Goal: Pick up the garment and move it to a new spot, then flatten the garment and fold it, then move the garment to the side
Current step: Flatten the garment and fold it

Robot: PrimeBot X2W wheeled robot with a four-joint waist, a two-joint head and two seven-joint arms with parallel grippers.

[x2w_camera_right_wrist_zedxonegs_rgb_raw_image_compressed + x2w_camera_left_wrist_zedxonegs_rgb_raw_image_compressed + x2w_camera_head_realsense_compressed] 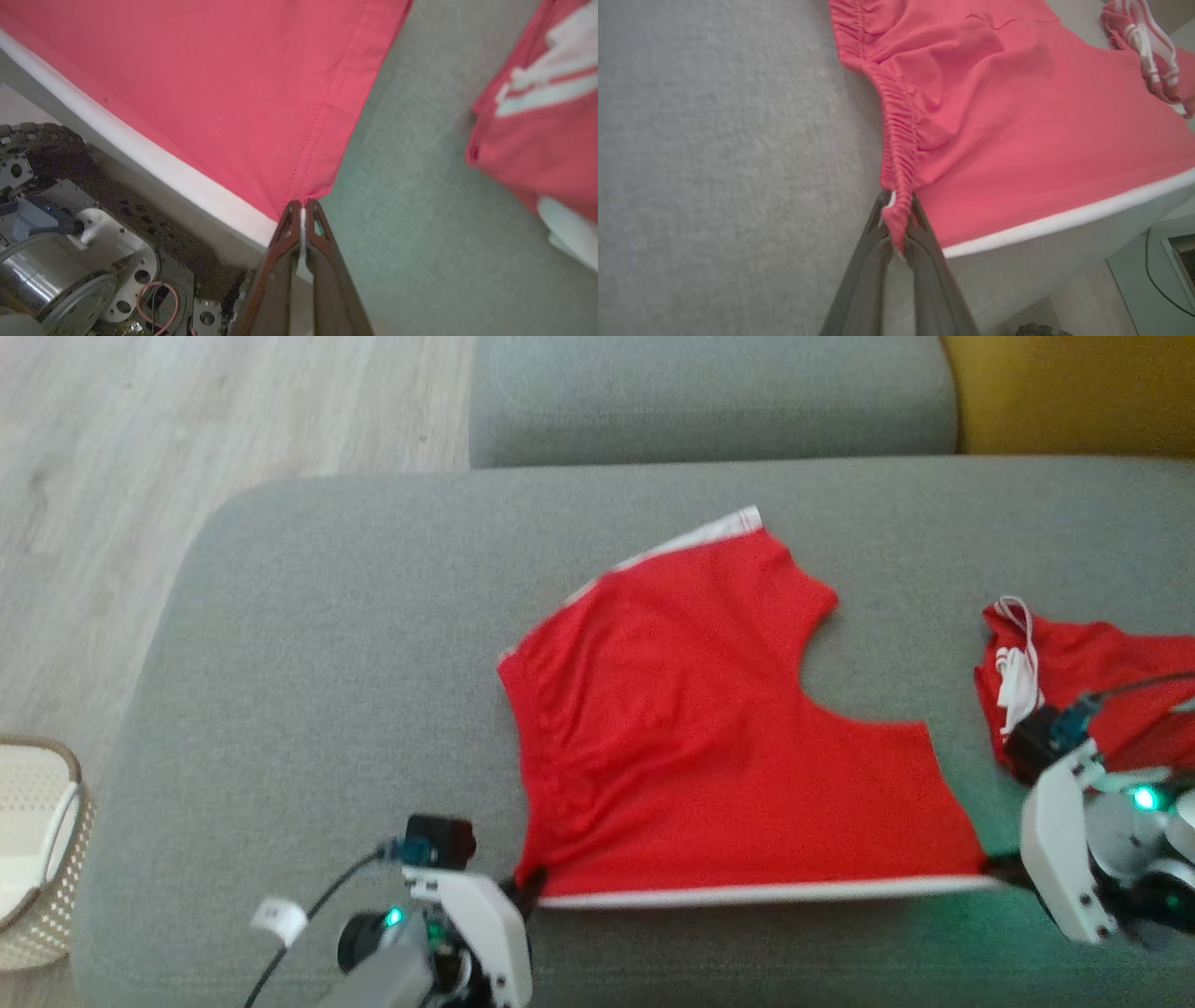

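**A:** Where were the red shorts (709,728) just then?

**B:** Spread on the grey couch seat (327,663), beyond both pincers. The left pincer (896,219) was clamped on the corner of the gathered waistband (899,140). The right pincer (302,210) was shut on the corner of the near leg hem. The white-trimmed side edge (766,893) ran taut between the two tips.

**A:** So which way did they point?

**B:** Waist toward the left pincer, leg openings toward the right one. The long axis followed that stretched edge from one pincer to the other. The far leg splayed off diagonally, away from both.

**A:** What worried you?

**B:** Mostly the grips. Each pincer had only a small nip of cloth right at a corner, so I judged that pulling further apart could let one corner slip out, and that side would drop slack.

**A:** Anything else?

**B:** A second red garment (1102,681) with white cord lay just beyond the right pincer. A swing that way might have dragged it along. And with the far leg skewed and the waistband puckered, a fold started from there would probably have come out crooked.
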